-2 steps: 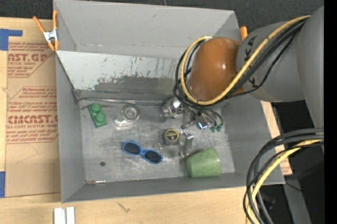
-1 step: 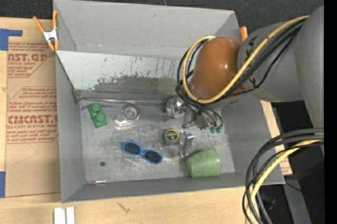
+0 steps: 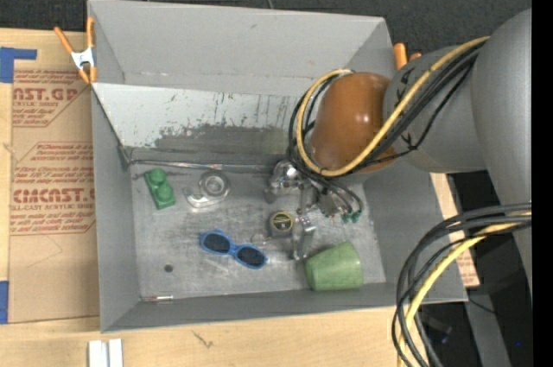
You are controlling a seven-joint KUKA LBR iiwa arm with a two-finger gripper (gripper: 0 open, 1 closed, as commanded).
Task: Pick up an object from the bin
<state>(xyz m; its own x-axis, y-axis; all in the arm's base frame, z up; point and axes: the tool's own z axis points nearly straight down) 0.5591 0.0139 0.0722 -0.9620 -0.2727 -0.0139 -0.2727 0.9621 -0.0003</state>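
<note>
The claw [image 3: 302, 229] hangs low near the bin floor [image 3: 173, 270], under the arm's orange cover. Whether it is released or clenched I cannot tell. Far to its left stands a green block [image 3: 158, 188], then a clear plastic cup [image 3: 207, 191], both well apart from it. Nearer, lower left, lie blue sunglasses [image 3: 233, 249]. Just beside it on the left sits a small round dark cap [image 3: 281, 223], probably the target, being closest. Just below to its right a green cup [image 3: 333, 267] lies tipped over, loose like everything else.
</note>
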